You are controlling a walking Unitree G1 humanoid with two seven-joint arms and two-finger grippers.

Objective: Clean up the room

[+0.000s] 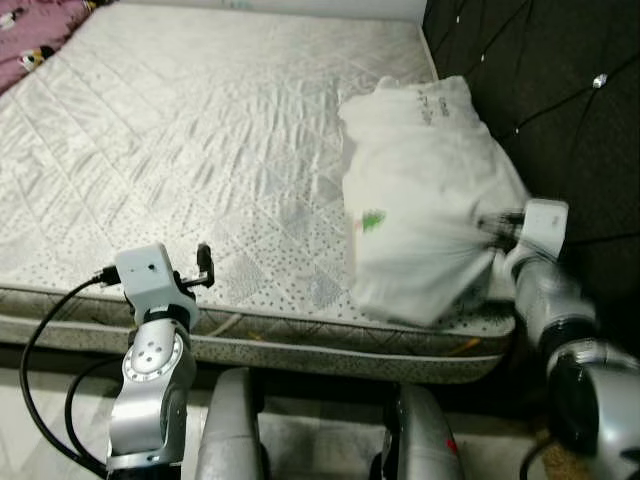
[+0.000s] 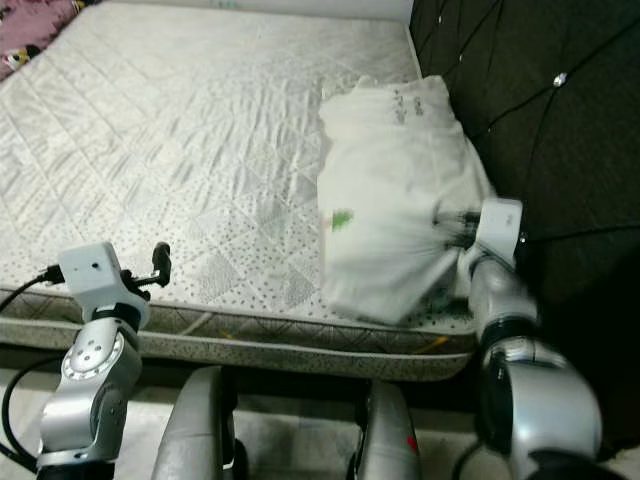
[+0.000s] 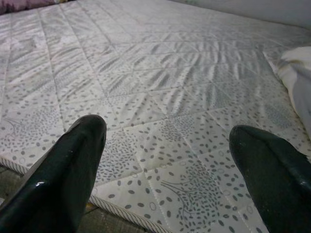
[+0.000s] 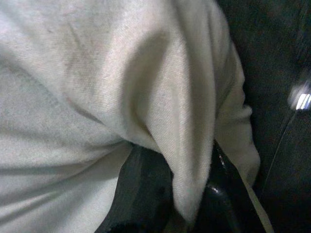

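Evidently the right claw pinches the white pillow at the mattress's four o'clock corner; next, lift it clear. Left claw gapes wide.

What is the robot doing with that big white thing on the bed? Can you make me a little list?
place: bare quilted mattress beside a dark padded headboard
white thing: pillow at the mattress's right near corner
right gripper: shut on the pillow's cloth, bunching it
left gripper: open, above the mattress's near edge, holding nothing
far left corner: pink patterned cloth
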